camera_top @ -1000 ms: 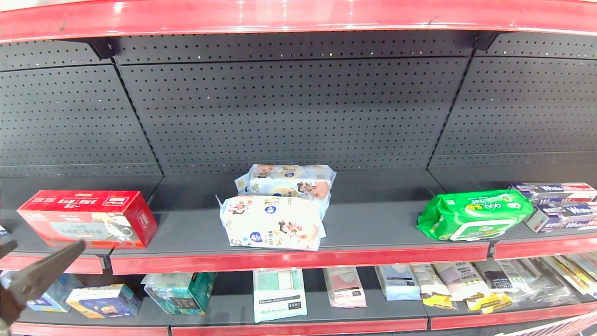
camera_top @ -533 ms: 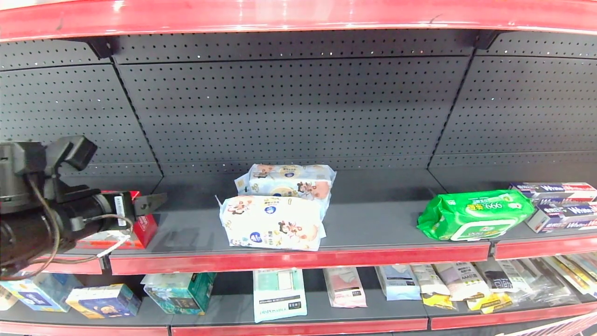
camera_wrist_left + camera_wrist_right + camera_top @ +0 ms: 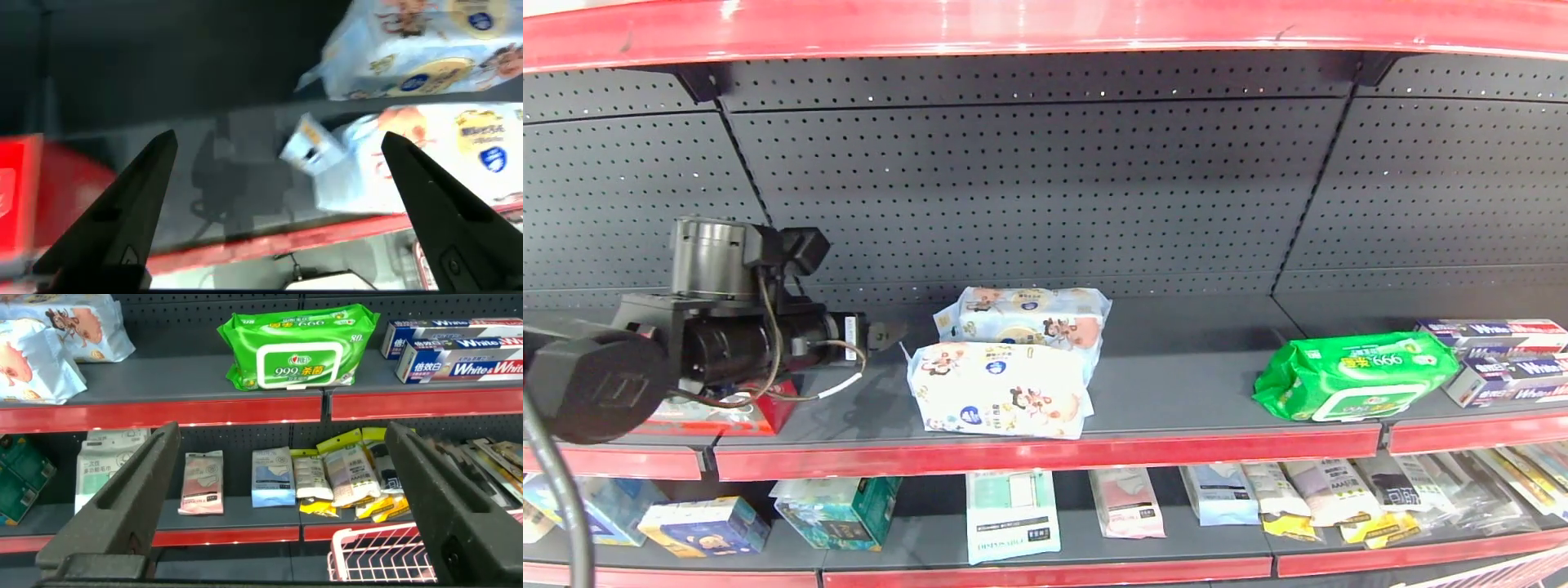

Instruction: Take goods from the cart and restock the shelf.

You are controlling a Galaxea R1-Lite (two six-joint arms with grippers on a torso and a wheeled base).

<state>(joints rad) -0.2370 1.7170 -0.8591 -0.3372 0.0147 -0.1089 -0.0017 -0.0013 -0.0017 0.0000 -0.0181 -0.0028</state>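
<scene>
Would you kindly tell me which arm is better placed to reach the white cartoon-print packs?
Left. The left claw hangs open over the shelf just beside the front white pack; the right claw sits back from the shelf.

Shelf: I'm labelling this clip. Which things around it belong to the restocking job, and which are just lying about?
Job:
shelf
left gripper, open over it
cartoon-print packs beside that gripper
pink wire basket, probably the cart

Lying about:
red box
green wipes pack
blue-and-white boxes
lower-shelf packets
</scene>
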